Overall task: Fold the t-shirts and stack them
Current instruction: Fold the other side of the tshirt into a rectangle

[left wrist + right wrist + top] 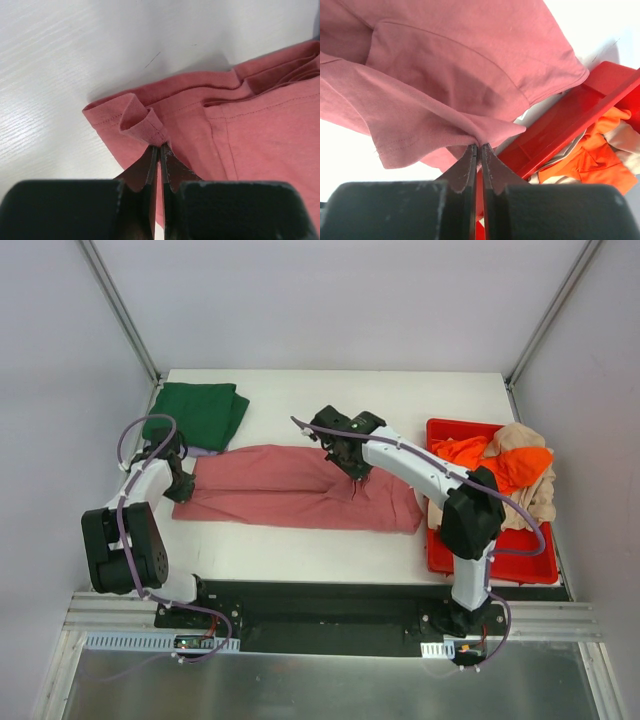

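A dusty rose-red t-shirt [290,485] lies spread across the middle of the table. My left gripper [181,484] is shut on a rolled bit of its left edge [145,127]. My right gripper [352,468] is shut on a pinch of the same shirt [420,75] toward its right end and lifts it a little. A folded dark green t-shirt [196,413] lies at the back left with a pale lilac edge [203,451] showing under it. Orange [500,462] and beige [537,480] t-shirts are heaped in the bin.
A red plastic bin [478,550] stands at the right edge of the table; it also shows in the right wrist view [580,110]. The white tabletop [300,550] shows in front of the rose-red shirt. Grey walls enclose the table.
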